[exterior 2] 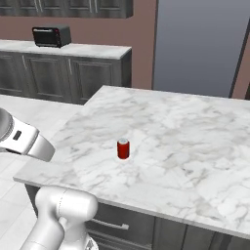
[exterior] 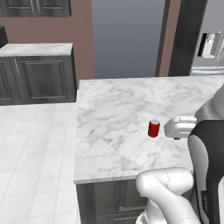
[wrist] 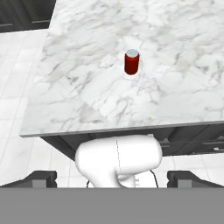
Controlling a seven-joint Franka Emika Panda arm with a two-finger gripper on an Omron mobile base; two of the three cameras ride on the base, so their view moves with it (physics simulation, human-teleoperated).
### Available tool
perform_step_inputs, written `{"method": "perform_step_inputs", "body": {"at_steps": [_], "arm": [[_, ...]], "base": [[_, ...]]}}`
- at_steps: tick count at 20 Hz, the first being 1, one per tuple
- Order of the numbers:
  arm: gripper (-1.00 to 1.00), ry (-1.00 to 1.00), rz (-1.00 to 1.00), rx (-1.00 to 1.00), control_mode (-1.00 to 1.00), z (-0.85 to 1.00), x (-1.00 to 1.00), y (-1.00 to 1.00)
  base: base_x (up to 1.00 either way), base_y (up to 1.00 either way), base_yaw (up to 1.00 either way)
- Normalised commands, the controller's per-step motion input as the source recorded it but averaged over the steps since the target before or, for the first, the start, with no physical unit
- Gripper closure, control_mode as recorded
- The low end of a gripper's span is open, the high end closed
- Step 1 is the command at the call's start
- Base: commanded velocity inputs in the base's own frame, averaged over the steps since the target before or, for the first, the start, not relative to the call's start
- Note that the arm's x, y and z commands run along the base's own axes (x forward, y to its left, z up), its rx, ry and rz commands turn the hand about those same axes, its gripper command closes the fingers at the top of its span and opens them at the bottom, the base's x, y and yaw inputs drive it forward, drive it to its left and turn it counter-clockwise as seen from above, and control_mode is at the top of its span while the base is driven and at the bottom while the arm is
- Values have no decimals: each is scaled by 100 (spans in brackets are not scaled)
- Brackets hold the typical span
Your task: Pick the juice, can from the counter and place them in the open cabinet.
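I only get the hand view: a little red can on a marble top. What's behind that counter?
Observer: Behind the counter stands a tall flat grey panel between reddish-brown walls.
Operator: Any appliances about?
Observer: A dark toaster sits on a second marble counter, back left.
Operator: And to the right?
Observer: What looks like a silver fridge, in the left base view.

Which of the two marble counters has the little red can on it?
The near counter, the big one right in front of the robot: the can stands upright on it. The far counter by the wall carries a black toaster instead.
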Motion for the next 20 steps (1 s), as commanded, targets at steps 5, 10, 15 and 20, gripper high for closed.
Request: {"method": "perform_step_inputs", "body": {"at_steps": [5, 10, 15, 20], "arm": [[-100, -2, 8, 2, -100, 0, 28, -20], [-100, 0, 24, 2, -100, 0, 84, -56], [-100, 0, 24, 0, -100, 0, 45, -36], [-100, -2, 25, 0, -100, 0, 73, -43]], "base": [[0, 0, 0], [0, 0, 0], [0, 0, 0], [0, 0, 0]]}}
